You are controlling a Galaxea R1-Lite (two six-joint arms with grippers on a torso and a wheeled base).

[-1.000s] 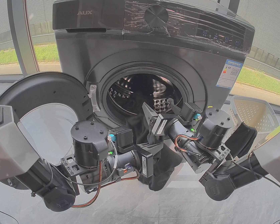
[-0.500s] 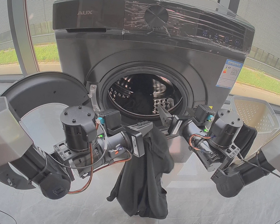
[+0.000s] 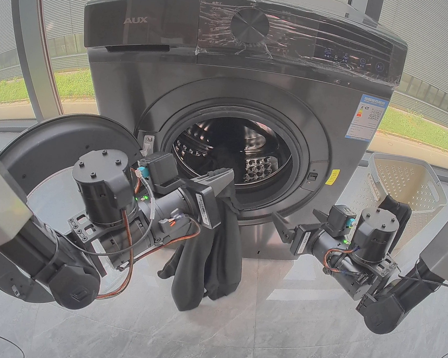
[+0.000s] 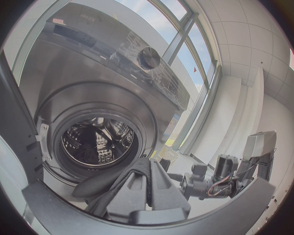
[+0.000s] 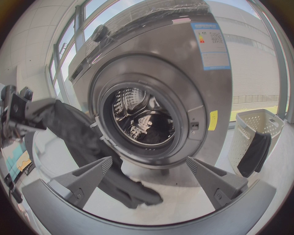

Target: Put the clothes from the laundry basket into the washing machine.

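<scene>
Fingers of the left gripper (image 3: 222,181) are pressed together on a black garment (image 3: 208,261), pinching its top edge. Those of the right gripper (image 3: 296,226) are spread wide w/ nothing btwn them.

Washing machine (image 3: 236,81) stands at the far side, a front-loader. Its round door (image 3: 67,141) is swung fully open to the left & the drum mouth (image 3: 233,151) is uncovered.

Laundry basket (image 3: 407,160), pale & perforated, sits on the floor just beside the machine, on its right. A second dark garment (image 3: 400,212) hangs over the basket's near rim.

The black garment dangles from the left gripper in front of the drum mouth's lower left edge, outside the drum, near the open door. Left wrist view has the cloth bunched btwn the pads (image 4: 165,189).

Right gripper sits lower & to the right, near the basket, well apart from the held garment.

Dark shape (image 5: 153,128) lies low inside the drum; can't tell what it is.
</scene>
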